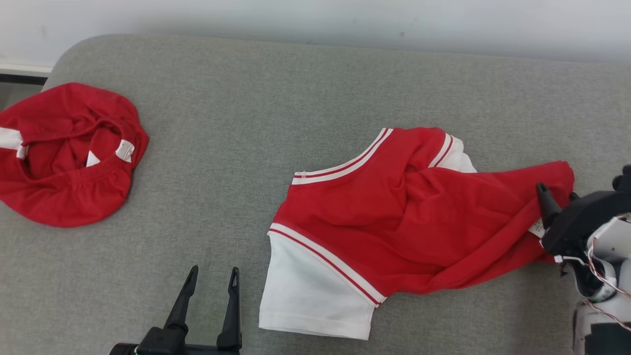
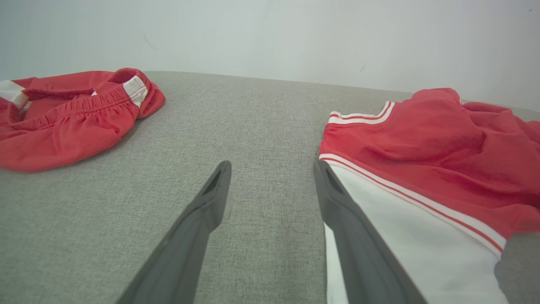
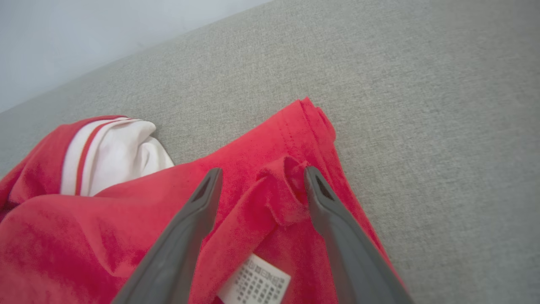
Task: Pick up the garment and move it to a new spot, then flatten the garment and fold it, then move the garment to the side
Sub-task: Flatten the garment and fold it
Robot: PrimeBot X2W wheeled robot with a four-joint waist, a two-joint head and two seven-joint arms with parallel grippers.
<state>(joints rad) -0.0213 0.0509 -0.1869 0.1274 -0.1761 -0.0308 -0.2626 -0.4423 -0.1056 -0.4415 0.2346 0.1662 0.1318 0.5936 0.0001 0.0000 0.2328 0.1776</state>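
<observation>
The garment (image 1: pixel 419 217), a red top with white sleeves and red-and-white striped trim, lies crumpled right of centre on the grey padded surface (image 1: pixel 296 88). My right gripper (image 1: pixel 557 192) is at its right end, open, fingers astride a small raised fold of red cloth (image 3: pixel 291 190) by the hem. A white care label (image 3: pixel 255 283) lies just below the fingers. The fold leans against the right finger but is not clamped. My left gripper (image 1: pixel 215 269) stands open at the front, just left of the white sleeve (image 2: pixel 422 253), with nothing between its fingers (image 2: pixel 211 198).
A second crumpled red piece with an elastic waistband (image 1: pixel 64 153) lies at the far left of the surface, also in the left wrist view (image 2: pixel 71 118). A pale wall (image 1: pixel 315 19) runs behind the rounded back edge. Bare grey fabric separates the two pieces.
</observation>
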